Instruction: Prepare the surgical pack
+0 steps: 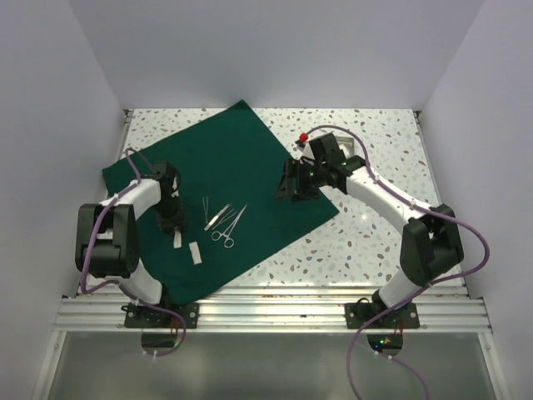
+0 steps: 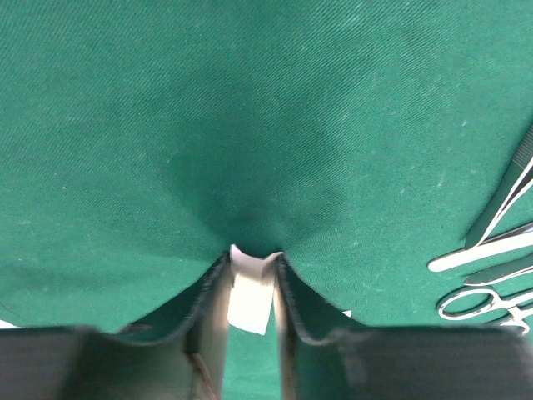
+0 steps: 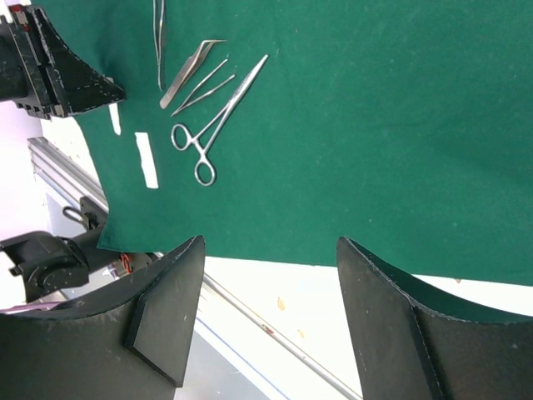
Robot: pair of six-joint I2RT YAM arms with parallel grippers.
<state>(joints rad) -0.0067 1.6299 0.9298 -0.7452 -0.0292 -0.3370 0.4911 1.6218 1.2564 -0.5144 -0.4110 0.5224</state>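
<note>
Left tool (image 2: 252, 260) pinches a white pad (image 2: 250, 304), best lifted straight off the green cloth (image 2: 250, 125) beneath; right tool (image 3: 270, 242) gapes empty.

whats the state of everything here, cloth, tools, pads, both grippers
green cloth: spread flat, unfolded
steel instruments: lying loose on the cloth
held white pad: pinched between the left jaws, just above the cloth
other white pad: lying flat on the cloth
left gripper: shut on the held white pad
right gripper: jaws open, empty, over the cloth's edge
</note>
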